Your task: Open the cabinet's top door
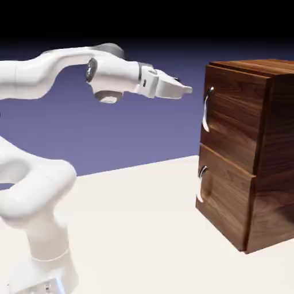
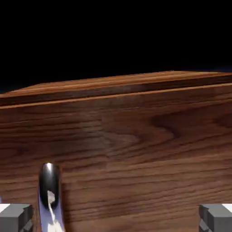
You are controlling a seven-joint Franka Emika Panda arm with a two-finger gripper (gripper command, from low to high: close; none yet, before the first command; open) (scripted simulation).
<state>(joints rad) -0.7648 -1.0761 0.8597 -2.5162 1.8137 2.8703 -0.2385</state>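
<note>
Walnut cabinet (image 1: pixel 247 149) on a pale tabletop (image 1: pixel 143 229)
Blue-violet backdrop fading to black; pincer (image 1: pixel 185 89) spread wide, empty, near the top door (image 1: pixel 229 118).

backdrop (image 1: pixel 115 126): plain blue-violet, fading to black at top | table (image 1: pixel 138 229): pale cream, smooth, evenly lit | shadows: soft, faint

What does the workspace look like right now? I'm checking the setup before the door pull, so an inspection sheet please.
Surface: pale table, bare around the arm.
Job's things: cabinet on the table; top door shut, silver handle untouched; lower panel shut.
Clutter: nothing seen.
Hand: hand open, empty, level with the top door, short of the handle; in the hand view the handle sits by one fingertip.
Cables: nothing seen.
Surroundings: plain blue-violet backdrop.
</note>
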